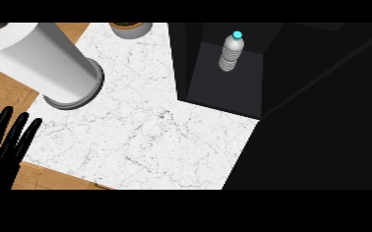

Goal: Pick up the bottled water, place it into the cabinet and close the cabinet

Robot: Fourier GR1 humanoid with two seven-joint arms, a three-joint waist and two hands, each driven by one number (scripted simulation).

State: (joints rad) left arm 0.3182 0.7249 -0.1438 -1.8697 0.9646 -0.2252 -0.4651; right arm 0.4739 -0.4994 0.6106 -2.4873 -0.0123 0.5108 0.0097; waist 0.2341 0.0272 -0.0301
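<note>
ribbed clear bottled water (230, 54) stands inside dark cabinet (218, 86); left hand (15, 137) fingers straight, spread.

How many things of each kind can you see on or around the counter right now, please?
Water bottle, standing inside the dark cabinet: 1
Large grey-white cylinder on the counter: 1
Small pot at the top edge: 1
Cabinet: 1
Hands in view, the left hand, open at the left edge: 1
Total: 5
</note>
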